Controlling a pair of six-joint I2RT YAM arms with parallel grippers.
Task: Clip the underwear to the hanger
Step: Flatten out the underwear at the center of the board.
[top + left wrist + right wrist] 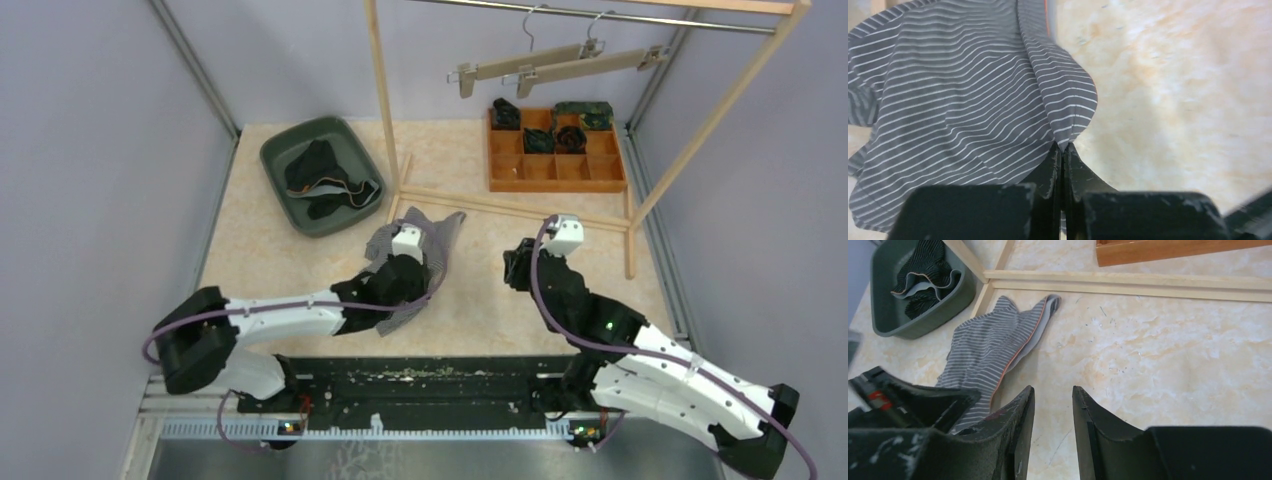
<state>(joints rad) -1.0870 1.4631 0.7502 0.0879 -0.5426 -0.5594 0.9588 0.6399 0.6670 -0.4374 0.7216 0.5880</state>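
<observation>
Right now my left gripper (1063,151) has its jaws pressed together on a fold of the striped underwear (963,110), the cloth rising into a ridge just above the tips. On the top camera the garment (441,232) lies on the bench (480,300) a little left of its middle, partly under my left wrist, with its far end close to the base bar of the wooden rack (500,205). My right gripper (1052,390) hangs over bare bench toward the right of the middle, jaws partly spread with nothing between them. From its wrist camera I see the underwear off to the left, well apart from those fingers, an orange-edged band running along one side.

Two wooden clip hangers (560,62) hang on the rack's rail above the far edge, with nothing clipped to them. A green tub (275,165) sits toward the far left corner with dark garments inside. A wooden divided tray (555,172) sits at the far right corner; folded dark pieces fill several of its far compartments.
</observation>
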